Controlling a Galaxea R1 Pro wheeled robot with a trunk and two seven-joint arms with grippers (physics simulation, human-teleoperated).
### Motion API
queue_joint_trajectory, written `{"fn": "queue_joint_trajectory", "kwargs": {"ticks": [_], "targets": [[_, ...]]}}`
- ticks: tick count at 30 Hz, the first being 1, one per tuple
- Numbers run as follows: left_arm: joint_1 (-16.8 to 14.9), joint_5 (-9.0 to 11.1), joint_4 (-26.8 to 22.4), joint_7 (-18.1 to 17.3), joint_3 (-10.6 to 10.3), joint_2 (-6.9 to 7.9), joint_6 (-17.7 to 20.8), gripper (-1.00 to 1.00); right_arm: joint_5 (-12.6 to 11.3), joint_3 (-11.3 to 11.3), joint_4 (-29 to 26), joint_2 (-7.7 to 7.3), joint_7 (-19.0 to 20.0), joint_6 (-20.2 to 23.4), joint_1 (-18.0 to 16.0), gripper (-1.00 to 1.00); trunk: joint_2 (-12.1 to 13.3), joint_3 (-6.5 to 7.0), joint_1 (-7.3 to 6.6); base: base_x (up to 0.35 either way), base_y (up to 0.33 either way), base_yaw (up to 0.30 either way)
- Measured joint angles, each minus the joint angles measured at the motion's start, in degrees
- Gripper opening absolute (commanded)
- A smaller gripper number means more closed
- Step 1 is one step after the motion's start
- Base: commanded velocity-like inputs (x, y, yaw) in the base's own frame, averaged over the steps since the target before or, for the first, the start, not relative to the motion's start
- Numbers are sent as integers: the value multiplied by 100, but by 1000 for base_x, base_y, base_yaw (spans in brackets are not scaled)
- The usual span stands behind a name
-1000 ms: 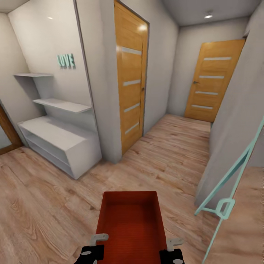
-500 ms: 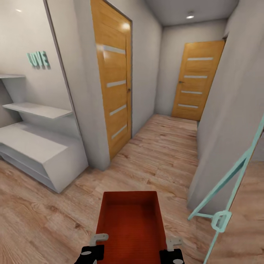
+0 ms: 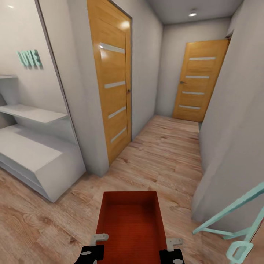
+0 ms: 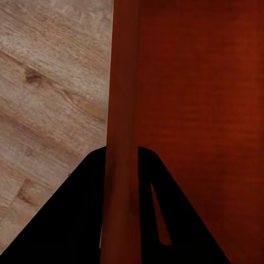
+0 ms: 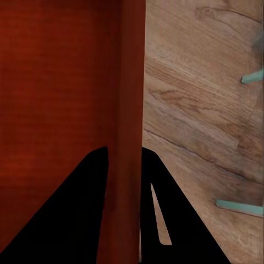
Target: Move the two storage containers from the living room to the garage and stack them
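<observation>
Light wood-plank hallway floor (image 3: 161, 154): we stand at its near end. White low shelving unit (image 3: 33, 154): along the left wall, mint letters (image 3: 28, 58) above. Two orange wooden doors: one on the left (image 3: 112, 84), one at the far end (image 3: 200, 80). Orange-red rectangular lidless storage container (image 3: 129, 223): we carry it above the planks. Left gripper (image 4: 122, 203): clamped on its left wall. Right gripper (image 5: 127, 203): clamped on its right wall.
</observation>
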Motion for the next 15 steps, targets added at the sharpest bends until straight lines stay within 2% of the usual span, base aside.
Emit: {"fn": "queue_joint_trajectory", "kwargs": {"ticks": [7, 15], "targets": [[0, -1, 1, 0, -1, -1, 0, -100, 2, -3, 3, 0, 3, -2, 0, -100, 0, 0, 0, 322, 0, -30], [-1, 3, 4, 1, 1, -1, -1, -100, 8, -6, -3, -1, 2, 6, 1, -100, 0, 0, 0, 322, 0, -218]]}}
